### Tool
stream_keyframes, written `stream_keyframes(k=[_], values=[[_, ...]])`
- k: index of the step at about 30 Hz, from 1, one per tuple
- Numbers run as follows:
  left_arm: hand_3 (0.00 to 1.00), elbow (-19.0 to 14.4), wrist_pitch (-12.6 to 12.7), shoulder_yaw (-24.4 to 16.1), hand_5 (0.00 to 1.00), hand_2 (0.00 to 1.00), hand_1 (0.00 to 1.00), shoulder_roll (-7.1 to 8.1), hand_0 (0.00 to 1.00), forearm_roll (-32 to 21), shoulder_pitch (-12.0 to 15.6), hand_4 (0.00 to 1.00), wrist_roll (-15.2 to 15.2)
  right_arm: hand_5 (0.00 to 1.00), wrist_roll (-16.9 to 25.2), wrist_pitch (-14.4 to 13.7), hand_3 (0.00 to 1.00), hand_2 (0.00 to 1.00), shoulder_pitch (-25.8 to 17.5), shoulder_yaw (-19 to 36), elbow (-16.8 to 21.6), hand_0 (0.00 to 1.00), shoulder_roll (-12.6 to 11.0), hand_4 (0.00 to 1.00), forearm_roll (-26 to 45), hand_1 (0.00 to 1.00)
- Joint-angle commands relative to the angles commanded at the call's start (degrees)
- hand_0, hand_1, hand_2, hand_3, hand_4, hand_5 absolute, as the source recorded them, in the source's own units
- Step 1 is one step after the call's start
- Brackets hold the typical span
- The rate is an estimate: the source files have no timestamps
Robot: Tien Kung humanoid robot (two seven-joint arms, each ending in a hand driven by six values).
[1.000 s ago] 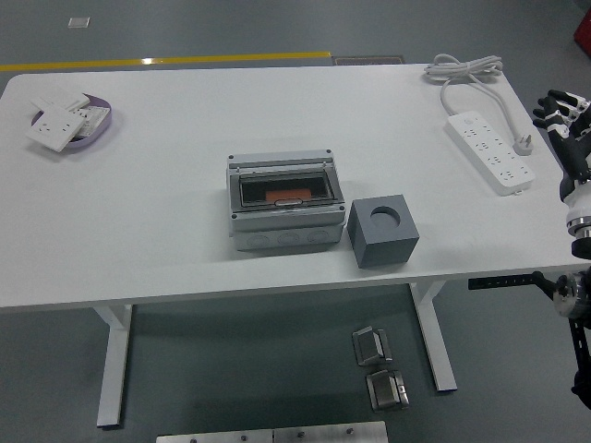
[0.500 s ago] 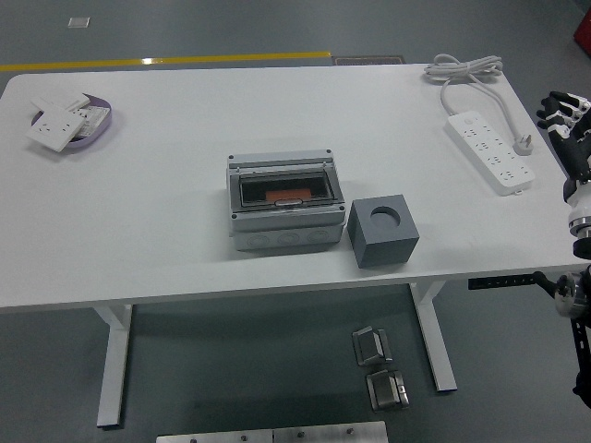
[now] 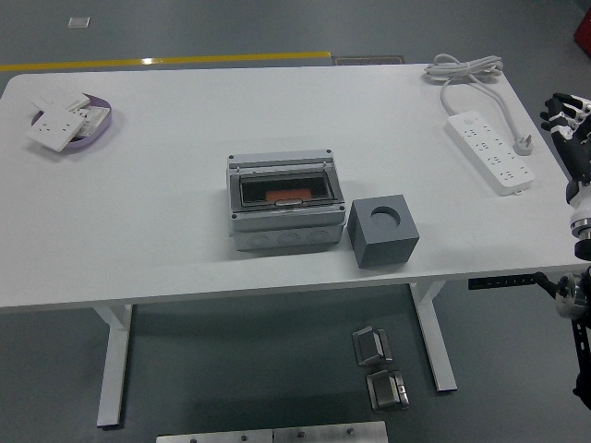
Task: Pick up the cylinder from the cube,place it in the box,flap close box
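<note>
A grey box (image 3: 282, 203) sits at the table's middle with its dark see-through flap lying shut over the top. Through the flap an orange object (image 3: 286, 197) shows inside; its shape is unclear. Touching or nearly touching the box's right side stands the grey cube (image 3: 381, 231), whose round hole on top holds nothing. My right hand (image 3: 568, 115) hovers at the picture's right edge, beyond the table's right end, fingers relaxed and empty, far from box and cube. My left arm does not show.
A white power strip (image 3: 490, 150) with its coiled cable lies at the table's far right, close to my right hand. At the far left a purple-rimmed dish (image 3: 69, 123) holds white wall sockets. Metal parts lie on the floor under the table.
My right hand has drifted slightly rightward, away from the table. Box and cube have not moved.
</note>
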Motion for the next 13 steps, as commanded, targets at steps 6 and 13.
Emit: stream_keyframes(k=[6,13], values=[[0.609,0.00,-0.10,-0.28,0.281,0.568,0.616,-0.24,0.584,0.01,-0.16,0.649,0.06,0.472,0.06,-0.24,0.630,0.647,-0.40,0.41,0.03,0.648,0.53,0.783,-0.55,0.630],[0.609,0.00,-0.17,-0.32,0.281,0.568,0.617,-0.37,0.584,0.04,-0.41,0.648,-0.10,0.473,0.06,-0.39,0.630,0.646,-0.69,0.87,0.19,0.641,0.77,0.782,-0.77,0.629]])
